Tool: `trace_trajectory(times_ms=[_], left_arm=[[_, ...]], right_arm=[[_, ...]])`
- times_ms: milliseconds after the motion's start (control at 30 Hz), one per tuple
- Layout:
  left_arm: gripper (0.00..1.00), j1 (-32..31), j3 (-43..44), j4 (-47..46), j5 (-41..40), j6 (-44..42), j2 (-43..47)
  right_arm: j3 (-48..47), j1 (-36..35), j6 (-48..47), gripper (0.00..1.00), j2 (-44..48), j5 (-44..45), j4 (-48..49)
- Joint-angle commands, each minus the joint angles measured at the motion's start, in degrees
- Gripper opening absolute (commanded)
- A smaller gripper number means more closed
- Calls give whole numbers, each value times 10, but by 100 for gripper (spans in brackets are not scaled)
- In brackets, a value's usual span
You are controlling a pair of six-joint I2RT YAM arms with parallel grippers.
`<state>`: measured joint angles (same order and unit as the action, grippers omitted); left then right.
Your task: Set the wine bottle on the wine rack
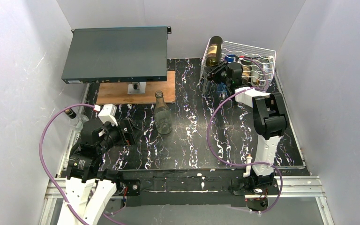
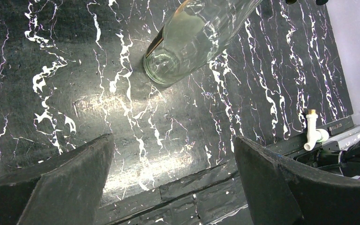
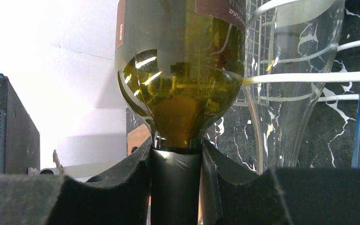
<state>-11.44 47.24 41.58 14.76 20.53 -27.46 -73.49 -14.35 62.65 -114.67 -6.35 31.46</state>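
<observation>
The marbled black table (image 1: 187,140) is carrying everything here, with the wine rack (image 1: 258,58) sitting at its far right corner and cradling several bottles. The wine bottle (image 1: 213,50), olive-green glass with a dark label, is lying at the rack's left end with its base pointing away from the arms. It seems to be resting on the top wires, though I cannot confirm the contact. The right gripper (image 1: 219,71) is clamping the bottle's foil-covered neck (image 3: 175,187), its foam fingers (image 3: 122,187) pressing on both sides. I judge the placing nearly done. The arm should be easing the body down until a scalloped cradle is bearing the weight, holding the neck level so it is not rolling toward the racked clear bottle (image 3: 290,70) just beside it, and only then loosening. The left gripper (image 2: 173,140) is hanging wide apart over bare table, holding nothing, near a standing clear bottle (image 2: 187,42)
</observation>
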Motion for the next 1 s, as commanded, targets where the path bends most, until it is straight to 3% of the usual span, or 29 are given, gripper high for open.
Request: trace_trajectory(times_ms=[0,67,233,367,667,967], left_arm=[[99,-1,-4,-2,-4,-6,5],[99,-1,-4,-2,-4,-6,5],[99,-1,-3,-2,-4,-6,6],[99,-1,-3,-2,-4,-6,7],[99,-1,-3,-1,-3,-6,5],[99,-1,-3,-3,2,-7,3]], right_arm=[[-42,-6,-17,43,10,1,88],[-42,-8,-16,47,9,-6,86],[-38,-11,-30,72,17,-10,72],[-30,-12,-37,82,27,-11,47],[60,-13,-55,93,99,-26,31],[226,-36,-164,98,268,-64,-46]])
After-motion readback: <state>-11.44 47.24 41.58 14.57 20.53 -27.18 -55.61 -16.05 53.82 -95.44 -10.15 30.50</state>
